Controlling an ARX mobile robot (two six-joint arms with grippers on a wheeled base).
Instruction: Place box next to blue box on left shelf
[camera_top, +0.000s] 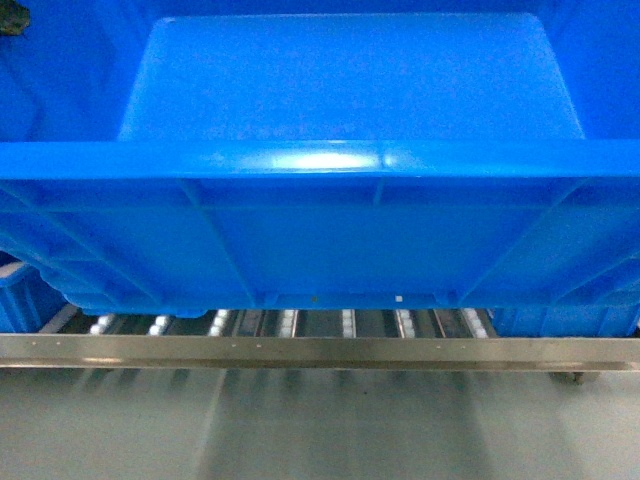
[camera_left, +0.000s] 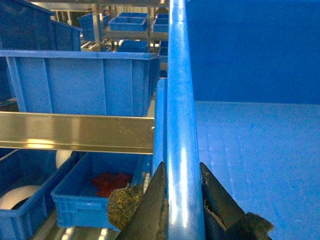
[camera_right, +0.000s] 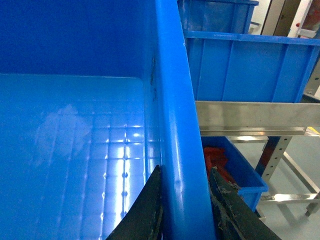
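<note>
The box (camera_top: 320, 230), a large bright-blue ribbed crate, fills the head view, its bottom hanging just above the left shelf's white rollers (camera_top: 290, 322) and silvery front rail (camera_top: 320, 350). My left gripper (camera_left: 182, 167) is shut on the box's left rim (camera_left: 180, 100), one dark finger on each side. My right gripper (camera_right: 185, 170) is shut on the box's right rim (camera_right: 172, 100) the same way. A blue box (camera_left: 80, 82) stands on a shelf level to the left of the held one. Another blue crate (camera_right: 245, 70) stands to the right. Only a bit of my left gripper shows in the head view.
Below the metal rail (camera_left: 75, 132) sit smaller blue bins; one holds red parts (camera_left: 112, 182), another a white roll (camera_left: 20, 197). A further bin with red parts (camera_right: 215, 160) is under the right rail (camera_right: 250, 117), beside a rack leg (camera_right: 272, 155). Grey floor (camera_top: 320, 430) lies in front.
</note>
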